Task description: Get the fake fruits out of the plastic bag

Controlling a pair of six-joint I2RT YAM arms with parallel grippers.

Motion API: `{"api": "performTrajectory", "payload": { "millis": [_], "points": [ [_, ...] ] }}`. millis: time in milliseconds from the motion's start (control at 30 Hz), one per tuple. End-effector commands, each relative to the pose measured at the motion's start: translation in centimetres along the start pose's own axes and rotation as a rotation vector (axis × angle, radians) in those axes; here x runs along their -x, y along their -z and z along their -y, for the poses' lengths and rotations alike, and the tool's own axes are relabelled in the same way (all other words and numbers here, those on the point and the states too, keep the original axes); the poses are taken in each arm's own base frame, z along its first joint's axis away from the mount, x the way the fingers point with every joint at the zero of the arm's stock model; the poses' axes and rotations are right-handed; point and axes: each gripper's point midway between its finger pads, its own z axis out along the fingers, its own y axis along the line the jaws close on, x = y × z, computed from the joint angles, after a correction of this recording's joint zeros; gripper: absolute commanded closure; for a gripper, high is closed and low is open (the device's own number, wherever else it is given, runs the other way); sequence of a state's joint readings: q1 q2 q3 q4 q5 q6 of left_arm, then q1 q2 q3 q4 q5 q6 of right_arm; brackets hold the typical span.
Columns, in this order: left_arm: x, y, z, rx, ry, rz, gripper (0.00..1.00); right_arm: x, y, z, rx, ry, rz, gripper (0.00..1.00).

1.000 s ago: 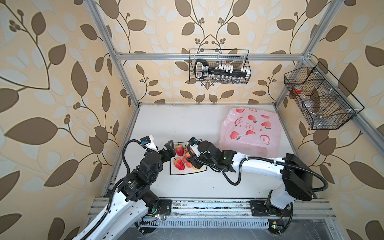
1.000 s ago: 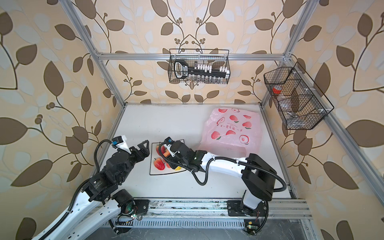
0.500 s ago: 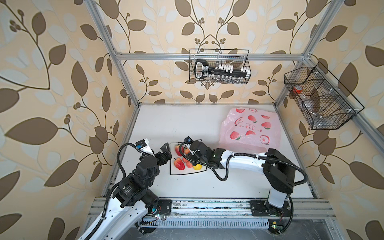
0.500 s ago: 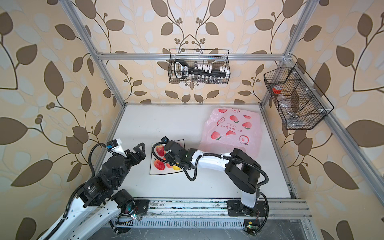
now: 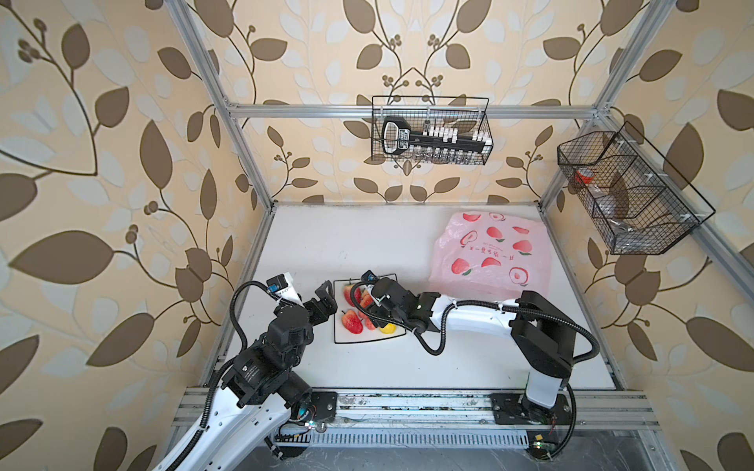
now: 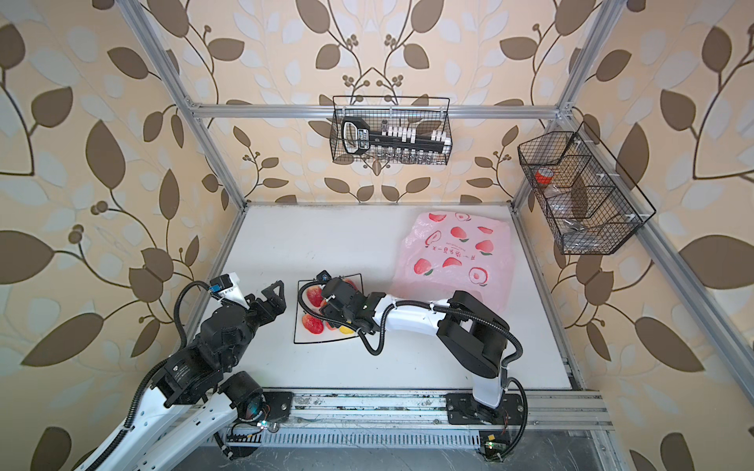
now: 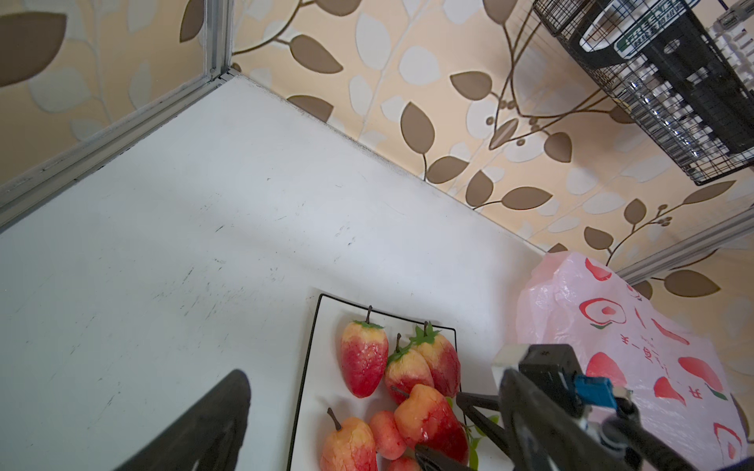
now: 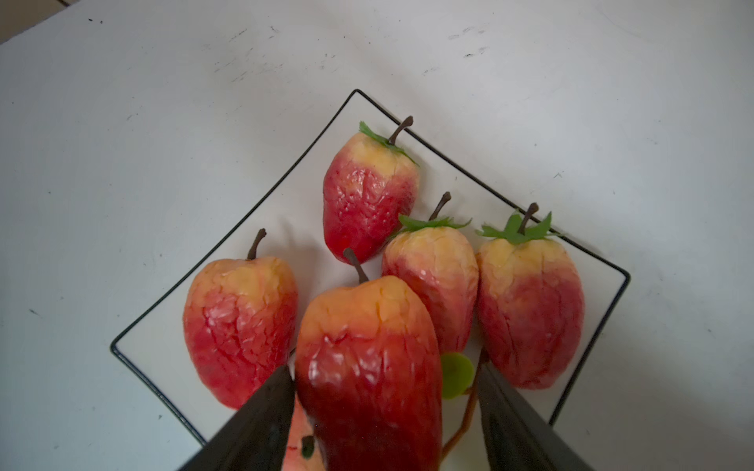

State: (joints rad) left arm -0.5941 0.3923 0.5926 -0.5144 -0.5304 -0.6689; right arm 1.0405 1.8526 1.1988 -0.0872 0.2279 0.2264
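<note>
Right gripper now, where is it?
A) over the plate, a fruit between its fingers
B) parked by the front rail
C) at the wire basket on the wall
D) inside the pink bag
A: the right wrist view shows the right gripper over the plate with a fruit between its fingers, while the bag lies apart at the back of the table.

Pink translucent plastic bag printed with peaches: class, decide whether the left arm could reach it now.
Probably not easily: the right arm stretches across between them, and the bag lies far right.
</note>
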Motion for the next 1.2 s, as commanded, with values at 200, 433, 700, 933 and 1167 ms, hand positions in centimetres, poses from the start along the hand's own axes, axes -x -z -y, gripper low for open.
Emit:
{"api": "performTrajectory", "payload": {
  "millis": [200, 433, 700, 933, 1167],
  "points": [
    [-0.2, -0.8, -0.5, 0.041, -0.003, 0.013, 0.06, 6.5, 7.3, 0.3, 0.041, -0.049, 0.191, 0.21],
    [-1.2, -2.1, -0.7, 0.074, -0.018, 0.005, 0.05, 6.0, 15.4, 9.0, -0.14, -0.218, 0.34, 0.2],
    [-0.6, -2.6, -3.1, 0.2, -0.061, 0.085, 0.01, -5.3, 23.4, 26.9, -0.643, -0.636, 0.509, 0.1],
    [0.7, -2.9, -5.6, 0.344, -0.155, 0.198, 0.01, -14.5, 25.9, 35.3, -1.008, -0.743, 0.531, 0.05],
    [0.8, -5.1, -8.4, 0.481, -0.255, 0.229, 0.01, -14.4, 21.8, 38.6, -0.976, -0.581, 0.468, 0.02]
  ]
}}
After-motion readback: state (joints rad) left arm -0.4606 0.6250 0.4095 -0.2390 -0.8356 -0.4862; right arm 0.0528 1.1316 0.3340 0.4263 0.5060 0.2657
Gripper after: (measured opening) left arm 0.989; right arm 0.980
